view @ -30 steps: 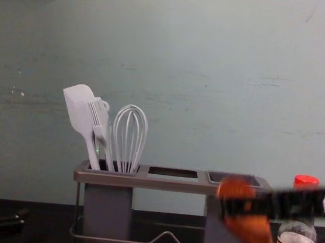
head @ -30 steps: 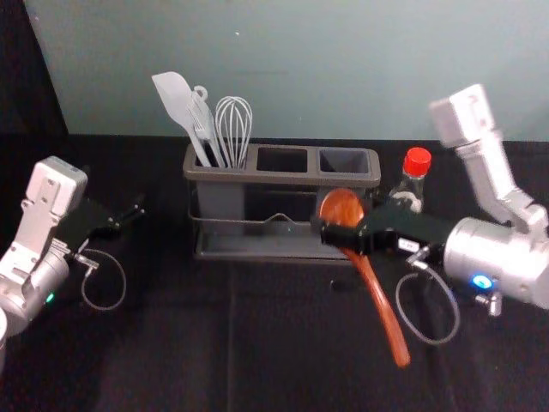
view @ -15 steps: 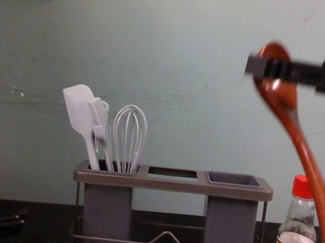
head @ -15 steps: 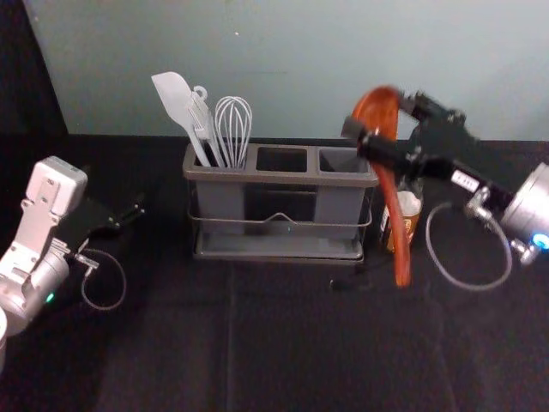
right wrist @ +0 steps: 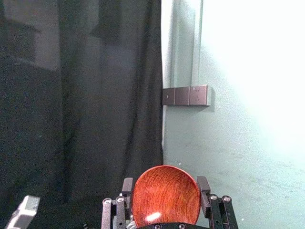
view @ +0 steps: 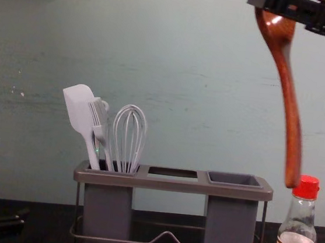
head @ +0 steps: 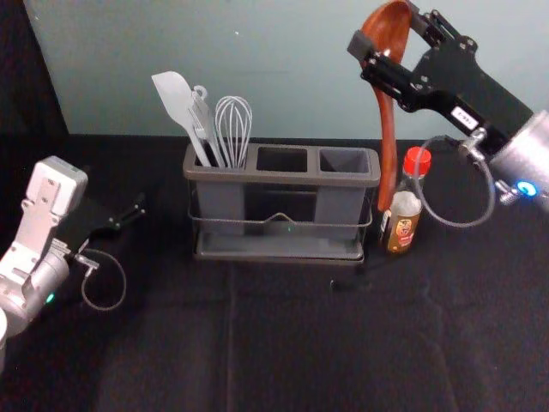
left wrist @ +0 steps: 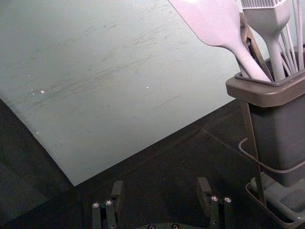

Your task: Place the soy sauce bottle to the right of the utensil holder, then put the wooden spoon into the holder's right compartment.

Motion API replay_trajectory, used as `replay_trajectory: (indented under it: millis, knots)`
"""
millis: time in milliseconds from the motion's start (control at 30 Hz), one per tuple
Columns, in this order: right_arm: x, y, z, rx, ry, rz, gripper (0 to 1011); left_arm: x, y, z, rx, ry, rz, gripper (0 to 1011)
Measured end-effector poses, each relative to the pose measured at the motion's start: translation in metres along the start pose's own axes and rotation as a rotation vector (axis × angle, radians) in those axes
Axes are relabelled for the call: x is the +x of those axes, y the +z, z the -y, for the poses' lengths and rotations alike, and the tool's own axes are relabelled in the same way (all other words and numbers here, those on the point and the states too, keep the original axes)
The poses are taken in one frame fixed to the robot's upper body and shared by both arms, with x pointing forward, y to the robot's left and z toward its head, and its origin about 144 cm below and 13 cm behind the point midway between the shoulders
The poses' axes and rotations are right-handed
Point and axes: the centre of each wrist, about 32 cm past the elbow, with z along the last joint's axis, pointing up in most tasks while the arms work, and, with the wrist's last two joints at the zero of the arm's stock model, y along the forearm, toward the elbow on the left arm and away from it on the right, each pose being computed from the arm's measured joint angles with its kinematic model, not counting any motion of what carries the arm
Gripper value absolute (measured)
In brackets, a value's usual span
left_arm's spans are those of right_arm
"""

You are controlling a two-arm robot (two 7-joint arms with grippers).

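Note:
High above the right end of the utensil holder, my right gripper is shut on the bowl of the wooden spoon. In the right wrist view, the right gripper has the spoon's bowl between its fingers. The handle hangs down, its tip near the bottle's cap in the chest view. The soy sauce bottle stands upright just right of the holder. My left gripper is parked at the left; in the left wrist view, the left gripper is open with nothing between its fingers.
White utensils, a spatula, a brush and a whisk, stand in the holder's left compartment. Behind the dark table rises a pale green wall. A dark curtain hangs to the left.
My right gripper has risen with the spoon, moving back from low in front of the holder. The spoon now hangs nearly vertical. The left arm, holder and bottle have stayed put.

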Motion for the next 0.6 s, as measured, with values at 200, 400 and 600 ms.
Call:
replay_trajectory:
  millis: [200, 400, 600]
  knots:
    - [0.002, -0.011, -0.018, 0.012, -0.025, 0.035, 820, 0.0, 0.0, 0.0, 0.0, 0.0, 0.0, 1005]
    - [0.005, -0.021, -0.036, 0.013, -0.066, 0.08, 820, 0.0, 0.0, 0.0, 0.0, 0.0, 0.0, 1005]
    - [0.007, -0.032, -0.05, 0.021, -0.093, 0.116, 820, 0.0, 0.0, 0.0, 0.0, 0.0, 0.0, 1005]
